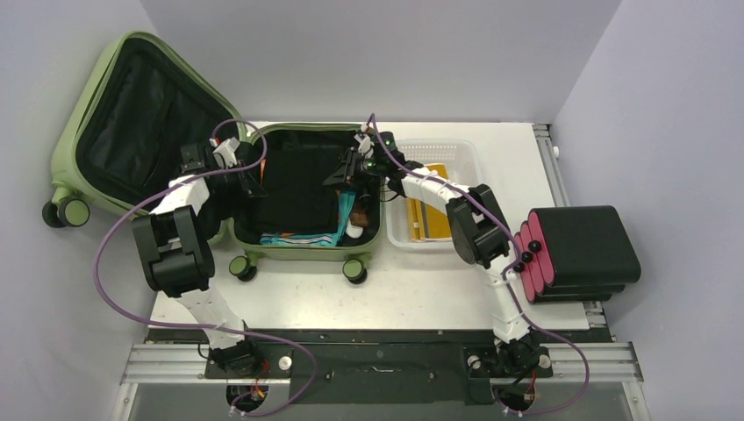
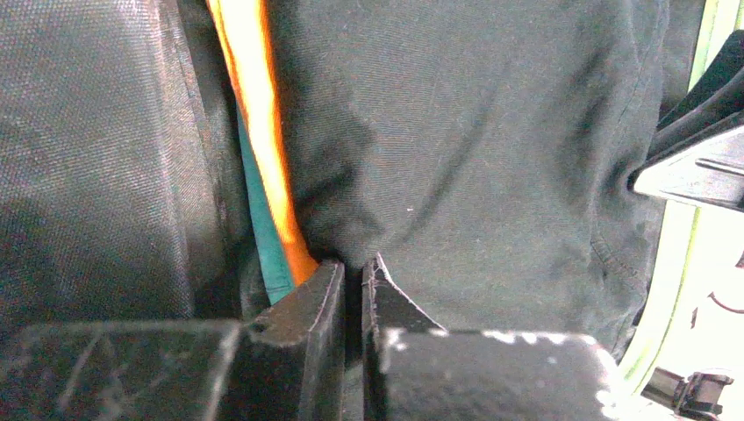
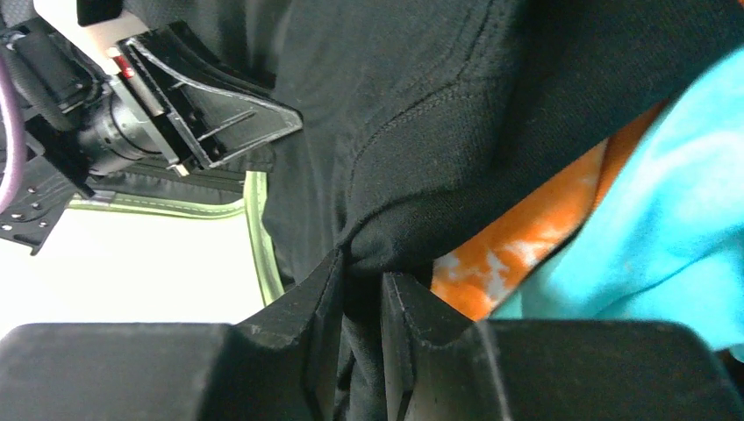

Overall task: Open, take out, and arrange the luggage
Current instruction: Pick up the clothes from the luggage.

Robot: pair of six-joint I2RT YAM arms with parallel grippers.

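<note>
My left end effector (image 2: 353, 266) is clenched on the black garment (image 2: 474, 132) inside the open luggage (image 1: 298, 252). My right end effector (image 3: 361, 274) pinches a fold of the same garment.

White table (image 1: 421, 289). On its right half we see a white mesh basket (image 1: 456, 146) holding yellow flat things (image 1: 432, 224), kind unclear. At the table's right edge, a black case (image 1: 583, 246), its pink-red side (image 1: 533, 259) facing left. Left of the basket we note a black garment (image 1: 298, 189), with a striped cloth (image 1: 298, 238) just in front. Close up: orange cloth (image 3: 518, 254) blotched white, turquoise cloth (image 3: 649, 219) beside it, both under the garment's edge.
</note>
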